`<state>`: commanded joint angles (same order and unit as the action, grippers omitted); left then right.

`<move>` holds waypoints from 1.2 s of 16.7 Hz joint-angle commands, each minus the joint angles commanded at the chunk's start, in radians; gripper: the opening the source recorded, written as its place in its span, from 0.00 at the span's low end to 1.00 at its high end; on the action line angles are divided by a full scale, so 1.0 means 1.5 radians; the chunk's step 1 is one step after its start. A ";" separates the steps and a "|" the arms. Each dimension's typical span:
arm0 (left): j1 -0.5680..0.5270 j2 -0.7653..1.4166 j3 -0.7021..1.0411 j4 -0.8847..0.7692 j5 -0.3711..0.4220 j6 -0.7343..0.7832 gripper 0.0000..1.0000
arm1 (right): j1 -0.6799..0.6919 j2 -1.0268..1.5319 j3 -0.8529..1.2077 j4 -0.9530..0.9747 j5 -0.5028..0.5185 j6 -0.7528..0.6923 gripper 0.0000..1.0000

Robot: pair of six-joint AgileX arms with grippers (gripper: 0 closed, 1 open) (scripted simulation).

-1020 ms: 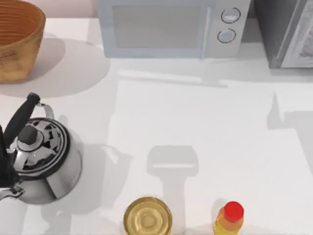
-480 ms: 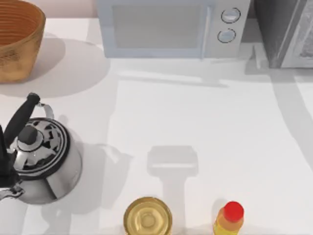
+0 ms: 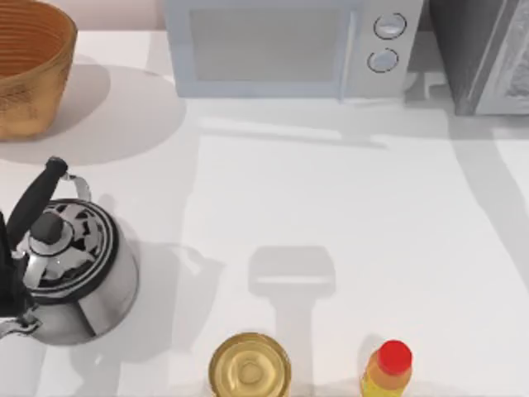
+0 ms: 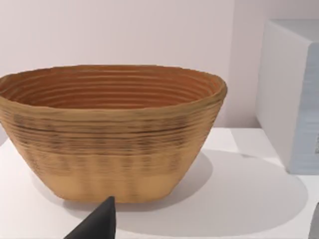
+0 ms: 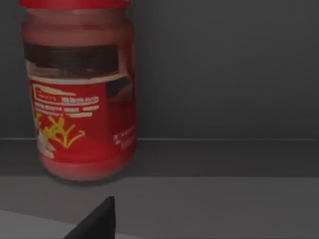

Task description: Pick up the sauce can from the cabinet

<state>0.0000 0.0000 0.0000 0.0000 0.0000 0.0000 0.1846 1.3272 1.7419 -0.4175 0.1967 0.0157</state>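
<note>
While the sauce can (image 5: pixel 82 94) stands upright on the dark cabinet shelf (image 5: pixel 209 159) before my right wrist, finger spacing undeterminable, I should centre on it before closing. Left arm idles near the basket (image 4: pixel 112 132).

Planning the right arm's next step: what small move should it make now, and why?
Probably ease the right end effector forward into the cabinet toward the sauce can. In the right wrist view the can stands upright on the dark shelf ahead and off to one side, untouched, with one fingertip short of it, so some sideways centring seems needed first.
</note>
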 joint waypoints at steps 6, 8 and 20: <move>0.000 0.000 0.000 0.000 0.000 0.000 1.00 | 0.026 0.073 0.072 0.001 0.030 0.003 1.00; 0.000 0.000 0.000 0.000 0.000 0.000 1.00 | 0.049 0.135 0.132 0.000 0.056 0.004 1.00; 0.000 0.000 0.000 0.000 0.000 0.000 1.00 | 0.111 0.294 0.282 0.004 0.124 0.005 1.00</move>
<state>0.0000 0.0000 0.0000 0.0000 0.0000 0.0000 0.3516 1.7682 2.1654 -0.4113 0.3826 0.0230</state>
